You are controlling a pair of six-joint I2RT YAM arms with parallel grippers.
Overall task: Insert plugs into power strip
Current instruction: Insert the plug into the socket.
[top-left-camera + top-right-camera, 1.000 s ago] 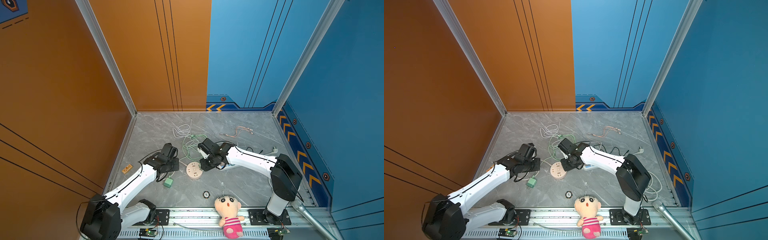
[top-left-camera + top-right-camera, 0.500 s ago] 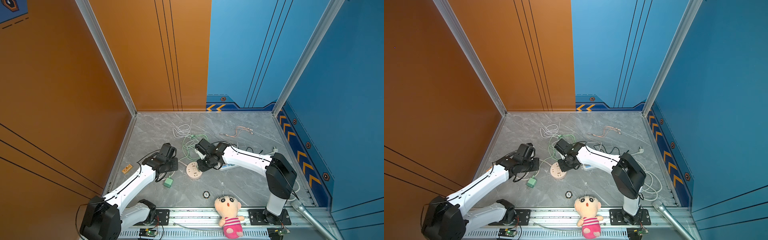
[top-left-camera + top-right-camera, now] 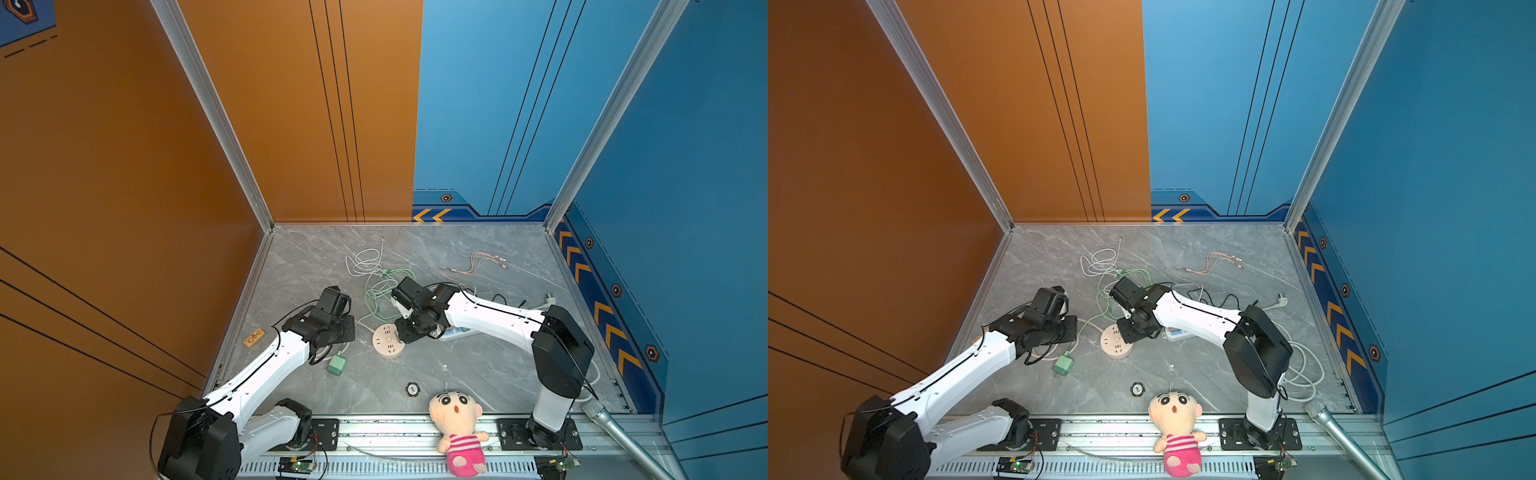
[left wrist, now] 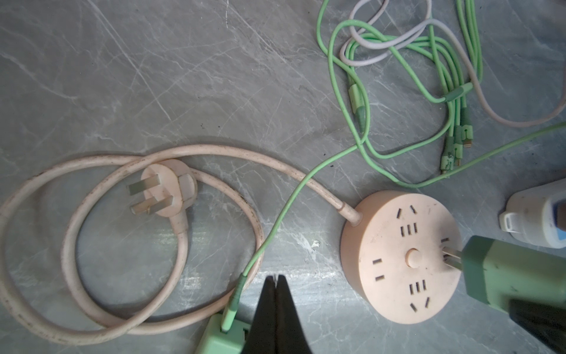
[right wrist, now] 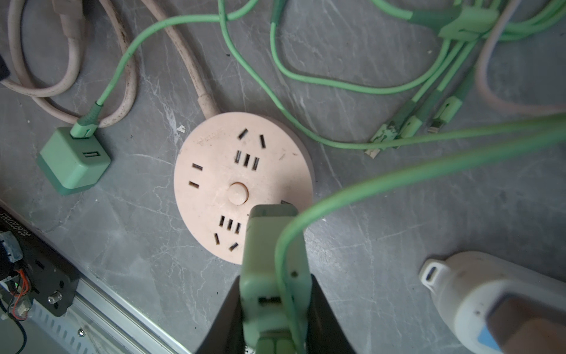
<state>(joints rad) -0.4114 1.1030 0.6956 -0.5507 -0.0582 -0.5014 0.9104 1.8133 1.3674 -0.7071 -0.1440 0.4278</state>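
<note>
The power strip [image 3: 388, 341] [image 3: 1116, 341] is a round peach disc lying flat on the grey floor. My right gripper [image 5: 274, 291] [image 3: 406, 332] is shut on a green plug [image 5: 272, 245] [image 4: 505, 275] and holds it tilted over the strip's edge. The plug's prongs [image 4: 453, 257] touch the strip's [image 4: 401, 257] top face at an edge socket, with most of their length showing. A second green plug [image 3: 336, 365] [image 5: 73, 161] [image 4: 220, 337] lies on the floor with its cable attached. My left gripper [image 4: 277, 279] [image 3: 347, 330] is shut and empty right beside it.
The strip's thick cord coils round its own round plug [image 4: 162, 190]. Green and white cables [image 3: 374, 270] tangle behind the strip. A white device [image 5: 490, 306] lies under the right arm. A plush doll [image 3: 457, 428], black token [image 3: 412, 389] and microphone [image 3: 623, 440] sit at the front.
My right gripper, with the green plug in it, has shifted a little to the left over the strip's edge. The left arm has hardly moved.
</note>
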